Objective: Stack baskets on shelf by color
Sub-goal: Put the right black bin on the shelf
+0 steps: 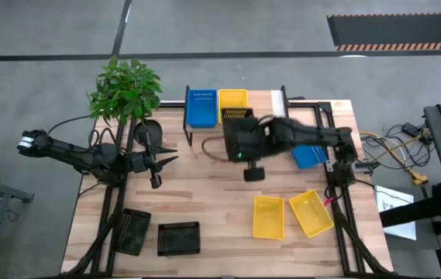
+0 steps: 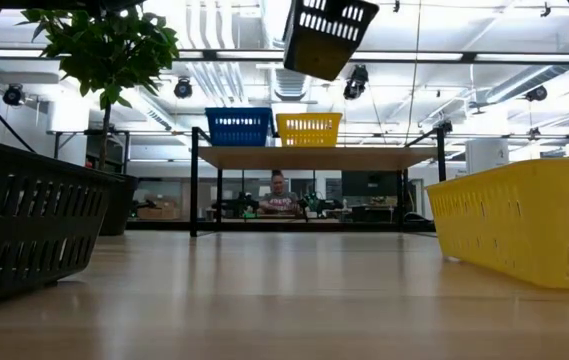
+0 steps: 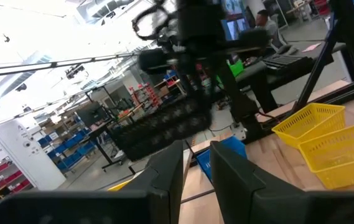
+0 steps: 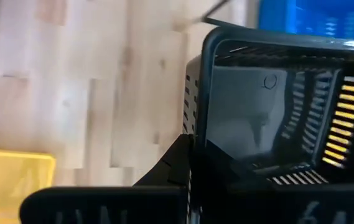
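1. Shelf (image 1: 267,105) holds one blue basket (image 1: 201,108) and one yellow basket (image 1: 233,98), both empty.
2. Right gripper (image 4: 192,152) is clamped on a black basket (image 2: 328,35) held above the shelf.
3. Left gripper (image 3: 195,171) is slightly parted, empty, near the plant (image 1: 125,87).
4. The low view and the left wrist view each show a person (image 2: 279,197) behind.

Shelf (image 1: 301,99) stands at the table's (image 1: 204,194) far edge, two baskets side by side on its left part: one (image 1: 201,108) at the end, the other (image 1: 233,98) right of it. A third basket (image 1: 238,124) hangs tilted in the air just before the shelf, on the right gripper (image 4: 189,149). Another basket (image 1: 308,156) lies under the right arm. Near right: two baskets (image 1: 268,216) (image 1: 311,212) side by side. Near left: two more (image 1: 132,230) (image 1: 179,238). Plant (image 1: 125,89) at far left corner. Left gripper (image 1: 156,163) hovers left of centre.
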Available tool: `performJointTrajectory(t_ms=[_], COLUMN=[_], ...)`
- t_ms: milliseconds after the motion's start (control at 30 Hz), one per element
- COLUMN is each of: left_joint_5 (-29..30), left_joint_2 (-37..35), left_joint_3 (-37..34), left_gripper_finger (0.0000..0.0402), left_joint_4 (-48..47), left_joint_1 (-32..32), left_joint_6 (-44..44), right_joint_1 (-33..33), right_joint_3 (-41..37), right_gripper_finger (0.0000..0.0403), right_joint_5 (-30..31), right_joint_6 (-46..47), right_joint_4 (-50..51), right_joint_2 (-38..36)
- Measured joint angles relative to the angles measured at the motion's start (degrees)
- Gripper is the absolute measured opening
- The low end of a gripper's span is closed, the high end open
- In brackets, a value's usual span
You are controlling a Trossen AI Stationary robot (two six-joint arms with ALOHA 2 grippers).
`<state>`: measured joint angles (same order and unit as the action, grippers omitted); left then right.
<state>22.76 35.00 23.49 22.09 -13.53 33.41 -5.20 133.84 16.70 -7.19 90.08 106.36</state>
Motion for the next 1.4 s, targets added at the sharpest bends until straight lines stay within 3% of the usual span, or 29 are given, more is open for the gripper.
performJointTrajectory(t_ms=[300, 567, 1000, 1400], left_joint_5=[0.01, 0.01, 0.01, 0.00], left_joint_2=[0.09, 0.11, 0.11, 0.11], left_joint_3=[0.00, -0.04, -0.11, -0.11], left_gripper_finger=[0.0063, 0.0063, 0.0063, 0.0063], left_joint_4=[-0.04, -0.15, -0.14, -0.11], left_joint_1=[-0.01, 0.01, 0.01, 0.00], left_joint_6=[0.00, 0.00, -0.05, -0.02], right_joint_1=[11.32, 19.13, 24.64, 27.99], right_joint_3=[-1.19, -10.03, -28.65, -37.53], right_gripper_finger=[0.0008, 0.0008, 0.0008, 0.0008], right_joint_5=[-3.17, -6.18, -6.26, -6.92], right_joint_6=[-6.79, -10.46, -12.25, -15.26], right_joint_4=[-0.08, -0.04, -7.75, -15.19], right_joint_2=[-3.42, -6.96, -15.75, -15.49])
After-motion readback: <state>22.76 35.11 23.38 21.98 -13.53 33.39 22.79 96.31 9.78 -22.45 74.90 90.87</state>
